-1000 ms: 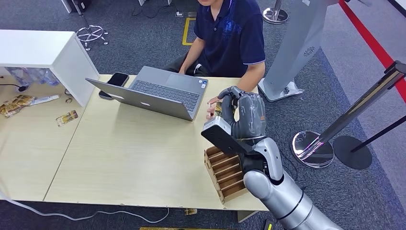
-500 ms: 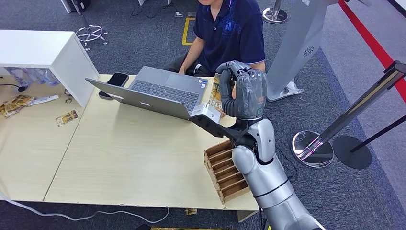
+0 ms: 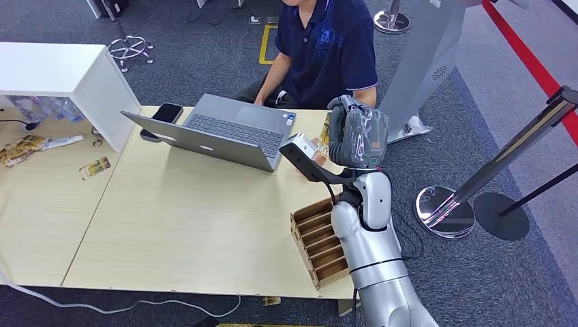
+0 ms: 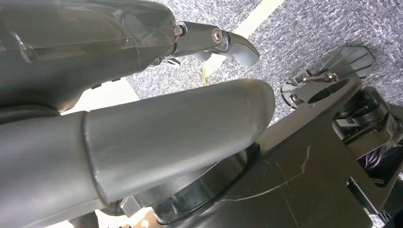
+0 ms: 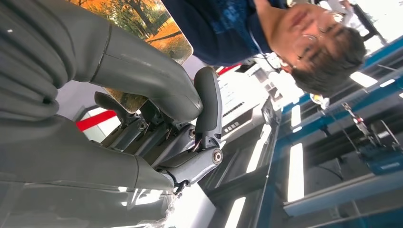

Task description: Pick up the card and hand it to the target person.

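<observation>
My right hand (image 3: pixel 358 133) is raised over the table's far right corner, just in front of the seated person (image 3: pixel 327 48) in a dark blue shirt. It grips the card (image 3: pixel 323 138), whose orange edge peeks out at the hand's left side. In the right wrist view the card (image 5: pixel 142 21) shows an autumn tree picture, pinched between the thumb and the dark fingers (image 5: pixel 206 104), with the person's shirt (image 5: pixel 223 28) right behind it. The left hand (image 4: pixel 157 128) hangs low beside my body, its fingers apart and nothing in it.
A slotted wooden card holder (image 3: pixel 319 238) stands at the table's near right edge beside my arm. An open laptop (image 3: pixel 225 129) and a phone (image 3: pixel 168 112) lie before the person. A white cabinet (image 3: pixel 68 71) stands left; stanchion bases (image 3: pixel 446 211) stand right.
My right arm has lifted the card from above the card holder and carried it up and away from me, toward the person's chest. The person has stayed seated.
</observation>
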Controlling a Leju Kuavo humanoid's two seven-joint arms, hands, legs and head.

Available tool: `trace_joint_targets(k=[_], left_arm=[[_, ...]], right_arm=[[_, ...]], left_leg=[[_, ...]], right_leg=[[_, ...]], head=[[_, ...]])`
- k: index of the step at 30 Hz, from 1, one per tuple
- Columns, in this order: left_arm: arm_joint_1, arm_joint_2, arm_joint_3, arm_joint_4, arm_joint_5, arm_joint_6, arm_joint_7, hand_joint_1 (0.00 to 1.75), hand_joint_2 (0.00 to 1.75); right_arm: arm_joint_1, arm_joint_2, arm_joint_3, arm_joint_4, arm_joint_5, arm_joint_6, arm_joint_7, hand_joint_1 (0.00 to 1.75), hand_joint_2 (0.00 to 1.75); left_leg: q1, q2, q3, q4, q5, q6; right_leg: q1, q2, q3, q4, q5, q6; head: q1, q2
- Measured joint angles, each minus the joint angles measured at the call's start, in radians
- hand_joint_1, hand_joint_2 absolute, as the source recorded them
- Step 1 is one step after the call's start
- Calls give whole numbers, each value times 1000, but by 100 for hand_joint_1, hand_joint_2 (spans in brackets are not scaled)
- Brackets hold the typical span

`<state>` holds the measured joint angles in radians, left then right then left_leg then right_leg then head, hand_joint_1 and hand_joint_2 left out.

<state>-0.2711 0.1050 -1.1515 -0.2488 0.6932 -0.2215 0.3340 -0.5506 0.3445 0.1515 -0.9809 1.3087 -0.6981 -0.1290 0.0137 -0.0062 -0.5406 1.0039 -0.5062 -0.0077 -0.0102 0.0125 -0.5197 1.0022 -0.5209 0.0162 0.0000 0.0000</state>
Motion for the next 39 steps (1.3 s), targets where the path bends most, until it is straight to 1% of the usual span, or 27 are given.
trace_joint_targets(k=[3,7,9,11,13,15,22,26,28,29,32,33,34,39], left_arm=[[1,1,1,0,2,0,-1,0,0],[2,2,3,-1,1,1,-1,0,0],[2,2,3,0,2,1,-1,0,0],[6,2,3,0,3,3,-3,0,0],[6,2,3,0,4,4,-3,0,0],[4,2,5,0,7,4,-2,0,0],[9,2,9,1,14,10,-4,0,0],[10,2,11,1,16,10,-4,0,0],[11,3,11,1,16,11,-5,0,0],[11,3,11,1,17,11,-5,0,0],[11,3,12,1,18,12,-5,0,0],[11,3,12,1,18,12,-5,0,0],[12,3,12,1,19,12,-5,0,0],[11,3,12,1,20,12,-3,0,0]], right_arm=[[0,-6,11,15,9,0,15,171,175],[-1,-39,82,25,-13,0,74,172,175],[0,-34,79,40,1,0,76,173,175],[-15,-45,74,70,-10,0,62,172,175],[-15,-43,78,84,-5,0,64,172,175],[2,-27,90,84,9,0,78,173,175],[16,4,69,95,-31,0,46,174,175],[17,5,70,104,-36,0,48,166,175],[18,5,67,105,-36,0,48,152,175],[19,5,64,104,-36,0,47,138,175],[19,4,60,104,-32,0,44,31,175],[18,4,61,107,-28,0,45,4,175],[17,4,63,109,-24,0,45,0,175],[18,4,76,98,-30,0,43,0,175]], left_leg=[[0,0,0,-1,1,0],[0,0,0,-1,1,0],[0,0,0,-1,1,0],[0,1,0,0,0,0],[0,1,0,0,0,0],[0,1,0,0,0,0],[0,1,0,0,0,0],[0,1,0,0,0,0],[0,1,0,0,0,0],[0,1,0,0,0,0],[0,0,0,1,-1,0],[0,0,0,0,-1,0],[0,0,0,0,-1,0],[0,1,0,0,0,0]], right_leg=[[0,-1,0,-1,1,0],[0,0,0,-1,1,0],[0,0,0,-1,1,0],[0,0,0,0,0,0],[0,1,0,0,0,0],[0,0,0,0,0,0],[0,1,0,0,0,0],[0,1,0,0,0,0],[0,1,0,0,0,0],[0,1,0,0,0,0],[0,1,-1,1,-1,0],[0,1,-1,1,-1,0],[0,1,-1,1,-1,0],[0,1,0,0,0,0]], head=[[0,0],[0,0],[0,0],[0,0],[0,0],[0,0],[0,0],[0,0],[0,0],[0,0],[0,0],[0,0],[0,0],[0,0]])
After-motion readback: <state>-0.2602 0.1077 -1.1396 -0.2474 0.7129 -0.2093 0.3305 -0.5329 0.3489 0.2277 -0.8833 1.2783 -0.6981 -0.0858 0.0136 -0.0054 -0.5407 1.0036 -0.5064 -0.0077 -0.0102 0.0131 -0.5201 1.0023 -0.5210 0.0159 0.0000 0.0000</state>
